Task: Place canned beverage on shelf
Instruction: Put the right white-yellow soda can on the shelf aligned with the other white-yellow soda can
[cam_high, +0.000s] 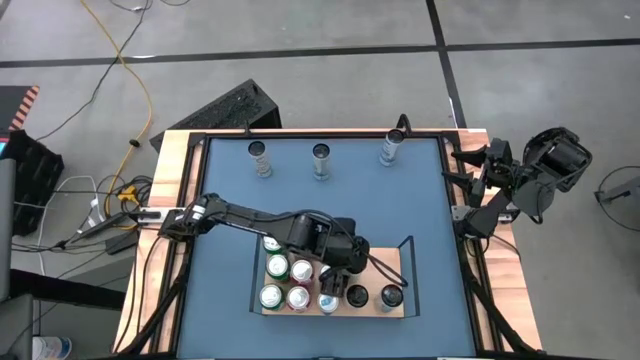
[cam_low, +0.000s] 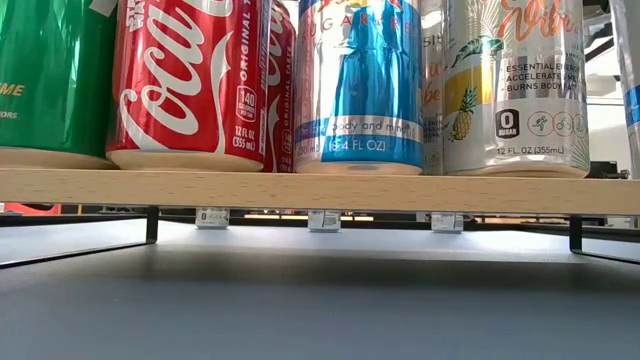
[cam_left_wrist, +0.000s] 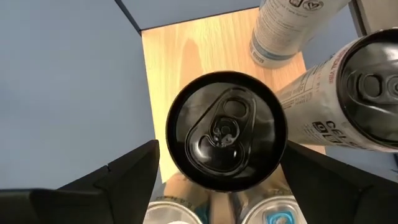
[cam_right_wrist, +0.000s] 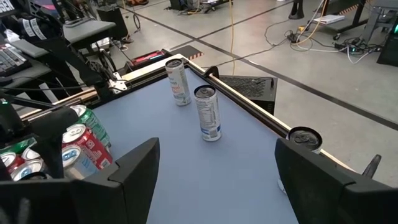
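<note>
Blue tabletop (cam_high: 320, 215) framed by light-wood side strips, grey floor with cables beyond. Near the front edge, flat light-wood shelf (cam_high: 395, 307) with thin black rails at its short ends, loaded with upright cans: green, red and silver ones grouped at its left half, two black-topped ones (cam_high: 389, 296) toward its right.

Left gripper (cam_high: 345, 270) reaching over the shelf, directly above a black-lidded beverage can (cam_left_wrist: 225, 138) standing upright on the board. In the left wrist view, dark fingers (cam_left_wrist: 124, 173) spread to either side of that can, a visible gap between each finger and the can wall; jaws parted, clasping nothing. Just beside it, a white-and-black labelled can (cam_left_wrist: 348, 102) and another pale can (cam_left_wrist: 286, 28), both on the wood.

From table height, red cola can (cam_low: 190, 85), blue-and-silver can (cam_low: 360, 85) and a pineapple-printed silver can (cam_low: 515, 85) lined along the shelf's front edge.

Right gripper (cam_right_wrist: 214, 171) parked off the table's right side, fingers wide apart and empty, facing three slim cans (cam_high: 320, 158) in a row along the far edge.
</note>
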